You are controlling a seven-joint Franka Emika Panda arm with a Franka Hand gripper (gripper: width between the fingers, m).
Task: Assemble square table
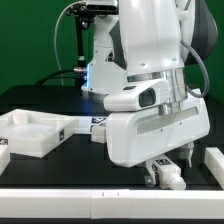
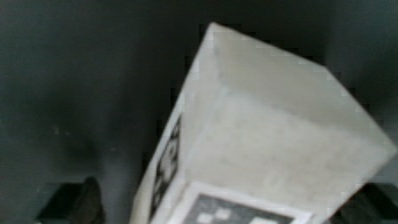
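Filling the wrist view, a chunky white leg (image 2: 267, 130) sits at the gripper (image 1: 167, 166); the open fingers do not clamp it yet. The tray-like top (image 1: 30, 135) lies well apart, toward the exterior view's left. The step looks like fetching a leg, which next needs carrying to a corner of the top.

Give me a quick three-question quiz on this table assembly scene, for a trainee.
1. True or false: the tray-like table top lies at the exterior view's left.
2. What is at the gripper? A) a leg B) a screwdriver C) a drawer
3. Fill in: the leg filling the wrist view bears black-and-white ____.
Key: 1 true; 2 A; 3 tags.
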